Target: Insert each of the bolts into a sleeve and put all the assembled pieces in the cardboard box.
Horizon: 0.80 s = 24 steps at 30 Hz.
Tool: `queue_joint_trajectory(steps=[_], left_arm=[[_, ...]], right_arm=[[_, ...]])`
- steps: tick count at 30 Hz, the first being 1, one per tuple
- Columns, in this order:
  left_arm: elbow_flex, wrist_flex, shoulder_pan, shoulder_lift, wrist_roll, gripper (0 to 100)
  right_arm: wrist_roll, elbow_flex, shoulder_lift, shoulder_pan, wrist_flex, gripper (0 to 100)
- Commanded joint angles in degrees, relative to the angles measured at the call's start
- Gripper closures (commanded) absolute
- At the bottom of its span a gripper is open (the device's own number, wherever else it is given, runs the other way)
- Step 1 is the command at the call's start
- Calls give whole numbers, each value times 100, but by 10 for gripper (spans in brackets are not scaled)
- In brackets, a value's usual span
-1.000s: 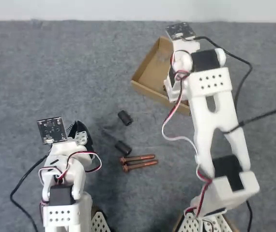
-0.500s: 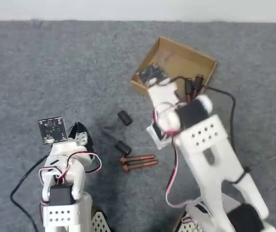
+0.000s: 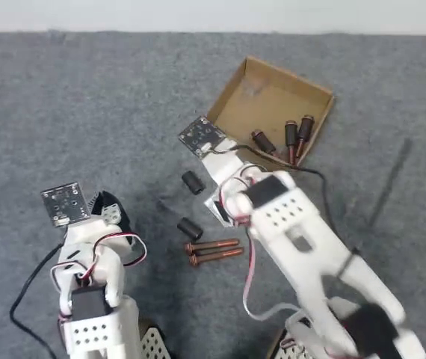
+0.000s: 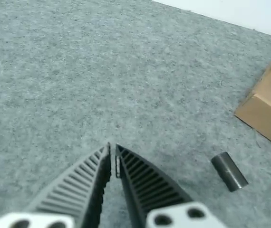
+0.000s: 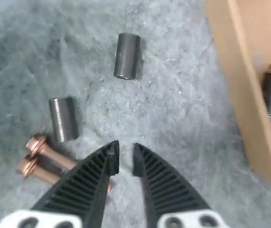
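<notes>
Two copper-coloured bolts (image 3: 214, 244) are shown lying side by side, touching, on a grey felt table cover (image 3: 86, 97), between the two arms. Neither has been put into a sleeve. A dark sleeve (image 3: 190, 226) lies on its side just beside the bolt heads, and a second sleeve (image 3: 191, 182) lies a little farther on, toward the cardboard box (image 3: 269, 93); both are empty. The box stands open at the far side of the table, and three assembled pieces (image 3: 291, 134), each a bolt seated in a dark sleeve, are seen lying in it near the wall closest to the arms.

In the right wrist view, the right gripper (image 5: 125, 156) is held above the felt between the loose parts and the outer wall of the box. Its fingers are slightly parted, with nothing between them. The two bolts (image 5: 33, 154) and both sleeves (image 5: 62, 118) are seen to one side of it, the box wall (image 5: 240, 90) to the other.

The left gripper (image 4: 112, 151) is held over bare felt, well apart from the bolts. Its fingers are closed together and empty. One sleeve (image 4: 228, 171) and a corner of the box (image 4: 266, 111) are seen beyond it.
</notes>
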Motion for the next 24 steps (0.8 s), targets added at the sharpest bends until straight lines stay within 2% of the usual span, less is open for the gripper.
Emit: queue_joint_trajectory(steps=[1, 13, 24], left_arm=[[-66, -176, -18, -35, -9, 988], [-66, -246, 18, -26, -9, 988], [-66, -343, 18, -26, -9, 988]], right_arm=[[88, -897, 787, -13, -154, 872], [79, -3191, 3204, -92, -127, 858], [97, -3569, 3960, -268, -435, 861]])
